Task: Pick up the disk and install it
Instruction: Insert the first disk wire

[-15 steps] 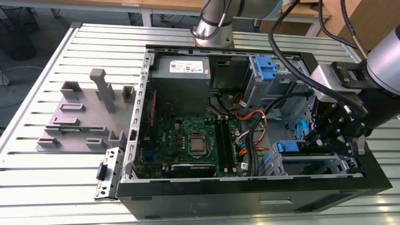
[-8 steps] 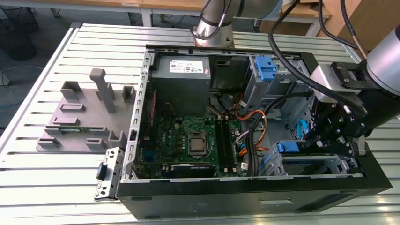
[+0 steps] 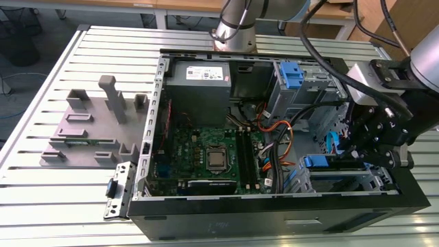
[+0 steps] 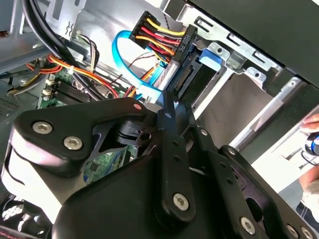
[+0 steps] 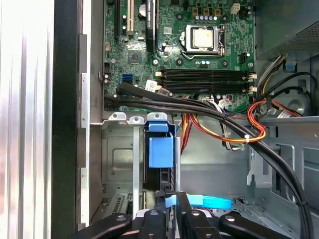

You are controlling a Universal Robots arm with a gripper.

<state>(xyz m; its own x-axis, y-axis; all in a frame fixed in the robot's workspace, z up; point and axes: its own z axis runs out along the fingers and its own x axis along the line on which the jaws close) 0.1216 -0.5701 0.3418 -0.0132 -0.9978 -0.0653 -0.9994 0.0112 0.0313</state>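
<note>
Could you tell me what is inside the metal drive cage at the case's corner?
The blue-bracketed disk stands on edge in the grey metal drive cage, with the black hand at its end. The cage walls hide its label and lower part.

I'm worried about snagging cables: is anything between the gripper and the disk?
A light-blue cable loops right at the fingertips, by the disk's end. The gripper is right at the silver-grey disk in its blue plastic bracket, standing on edge in the grey metal drive cage; the black cable bundle crosses beyond its end.
</note>
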